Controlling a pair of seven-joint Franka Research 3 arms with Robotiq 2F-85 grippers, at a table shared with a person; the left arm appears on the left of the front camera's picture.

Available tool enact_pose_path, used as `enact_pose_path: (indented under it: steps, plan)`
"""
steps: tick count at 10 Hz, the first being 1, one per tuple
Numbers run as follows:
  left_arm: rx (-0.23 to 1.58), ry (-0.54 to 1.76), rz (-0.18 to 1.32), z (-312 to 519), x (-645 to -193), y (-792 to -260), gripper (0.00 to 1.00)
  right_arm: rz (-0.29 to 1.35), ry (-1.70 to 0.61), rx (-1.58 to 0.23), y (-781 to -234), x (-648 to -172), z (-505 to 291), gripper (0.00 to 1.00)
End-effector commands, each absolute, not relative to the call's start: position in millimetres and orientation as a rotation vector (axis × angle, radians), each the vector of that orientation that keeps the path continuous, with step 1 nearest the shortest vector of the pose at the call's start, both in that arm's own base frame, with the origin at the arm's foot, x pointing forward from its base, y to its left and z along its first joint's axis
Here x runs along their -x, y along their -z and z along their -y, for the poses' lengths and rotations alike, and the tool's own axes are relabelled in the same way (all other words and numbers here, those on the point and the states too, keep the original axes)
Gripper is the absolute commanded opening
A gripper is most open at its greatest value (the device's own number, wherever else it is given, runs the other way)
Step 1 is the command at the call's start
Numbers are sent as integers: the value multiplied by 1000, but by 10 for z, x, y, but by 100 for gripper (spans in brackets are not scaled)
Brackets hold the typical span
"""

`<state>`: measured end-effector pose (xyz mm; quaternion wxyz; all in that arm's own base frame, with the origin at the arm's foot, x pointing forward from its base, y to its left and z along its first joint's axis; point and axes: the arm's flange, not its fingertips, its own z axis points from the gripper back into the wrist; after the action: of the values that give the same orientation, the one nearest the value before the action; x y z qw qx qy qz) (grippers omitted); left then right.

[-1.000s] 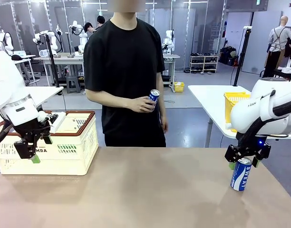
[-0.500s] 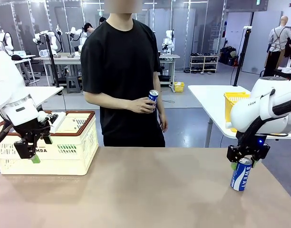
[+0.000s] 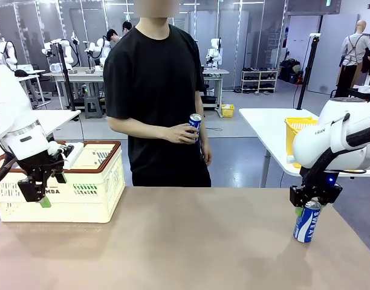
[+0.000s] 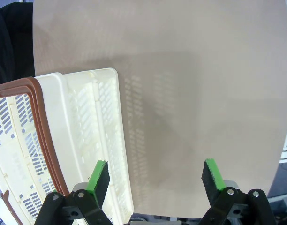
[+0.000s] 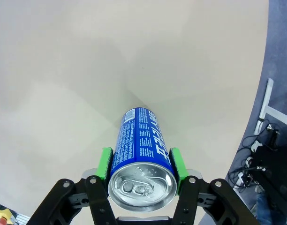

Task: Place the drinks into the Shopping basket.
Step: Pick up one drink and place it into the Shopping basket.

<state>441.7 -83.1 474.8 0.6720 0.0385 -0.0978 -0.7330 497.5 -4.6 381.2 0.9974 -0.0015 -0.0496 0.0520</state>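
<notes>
Since the earlier frame the right gripper (image 3: 310, 204) has come down slightly and closed its jaws, which stood open, on the top of the blue-and-white can (image 3: 307, 222). The person has shifted slightly. The left arm is unchanged.

Left side: the left gripper (image 3: 35, 198) hangs with its jaws fully apart and holds nothing. In its wrist view the left gripper (image 4: 155, 176) is above the table (image 4: 204, 93), just beside the outer wall of the Shopping basket (image 4: 87, 117). The Shopping basket (image 3: 82, 199) stands on the table's far left part.

Centre: the person stands at the far edge. One hand (image 3: 179, 134) holds a second blue-and-white can (image 3: 195, 124) upright at waist height, well apart from the basket.

Right side: the gripped can rests with its base on the table (image 3: 185, 241), leaning slightly. The right wrist view shows both green pads of the right gripper (image 5: 141, 164) pressed against opposite sides of the can (image 5: 139, 140), just below its rim.
</notes>
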Motion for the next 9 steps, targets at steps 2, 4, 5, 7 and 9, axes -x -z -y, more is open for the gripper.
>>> enact_pose_path:
  steps: [2, 4, 5, 7, 9]
  plan:
    - [-98, 1647, 216, 837, -4422, -4767, 100, 153, -104, 5, -4096, -4853, -270, 24]
    - [-98, 1647, 216, 837, -4422, -4767, 100, 188, -223, 22, -4297, -4774, -686, 24]
    - [-98, 1647, 216, 837, -4422, -4767, 100, 197, -278, 24, -4419, -4735, -932, 24]
    - [-98, 1647, 216, 837, -4422, -4767, 100, 208, -408, 27, -4672, -4642, -1404, 24]
    - [-98, 1647, 216, 837, -4422, -4767, 100, 189, -495, 17, -4801, -4542, -1790, 24]
